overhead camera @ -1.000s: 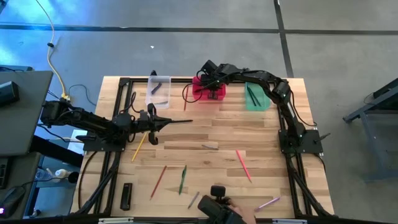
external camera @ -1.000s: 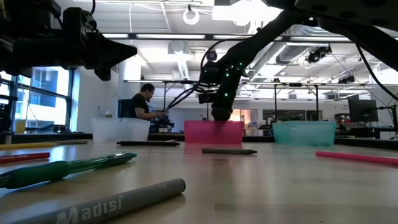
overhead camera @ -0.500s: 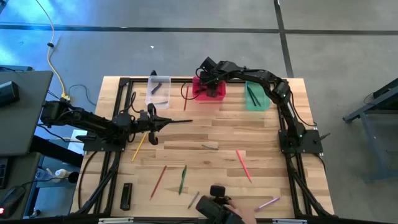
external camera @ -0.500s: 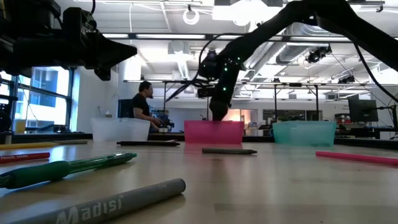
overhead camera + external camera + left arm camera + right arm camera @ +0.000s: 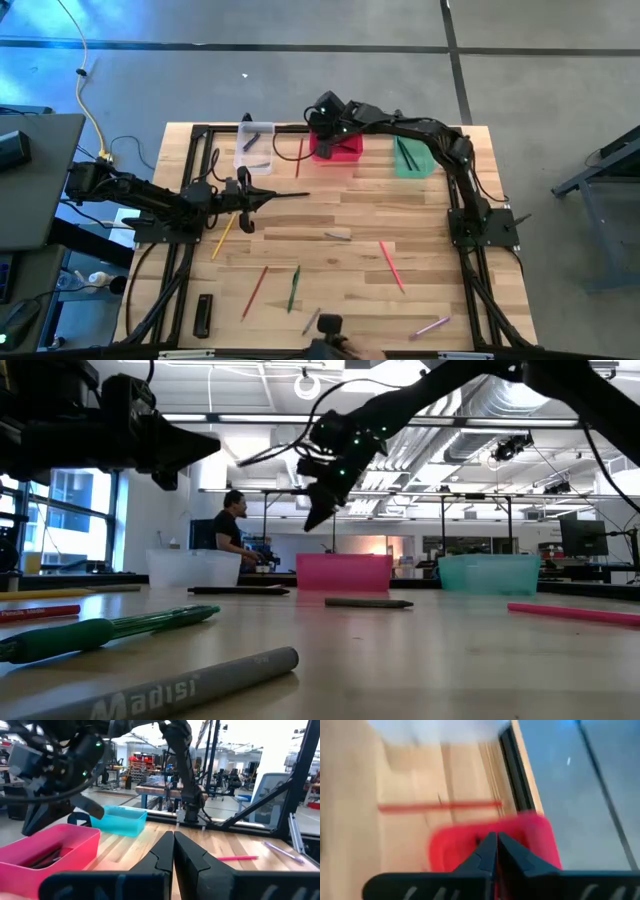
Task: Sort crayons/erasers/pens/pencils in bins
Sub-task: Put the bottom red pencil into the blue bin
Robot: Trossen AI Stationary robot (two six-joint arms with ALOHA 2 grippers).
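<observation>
The right gripper (image 5: 322, 106) is hovering above the pink bin's (image 5: 343, 150) far left corner, fingers pressed together, seemingly holding nothing. The left gripper (image 5: 300, 196) is waiting mid-table, closed and empty. Sticks are lying scattered across the table (image 5: 420, 215); a red stick (image 5: 299, 157) is lying between the clear bin (image 5: 253, 146) and the pink bin.

We note a pale wooden table (image 5: 400, 215) filling the middle of the high view, ringed by a black metal frame (image 5: 190, 130). A flat black rectangular bar (image 5: 203, 315) lies at the table's lower left. Grey floor surrounds it, crossed by dark lines. A yellow cable (image 5: 88, 95) trails at upper left, above a dark side desk (image 5: 35, 180). In the low view, a person (image 5: 230, 528) sits at a bench left of centre, under bright ceiling lights (image 5: 305, 382).
</observation>
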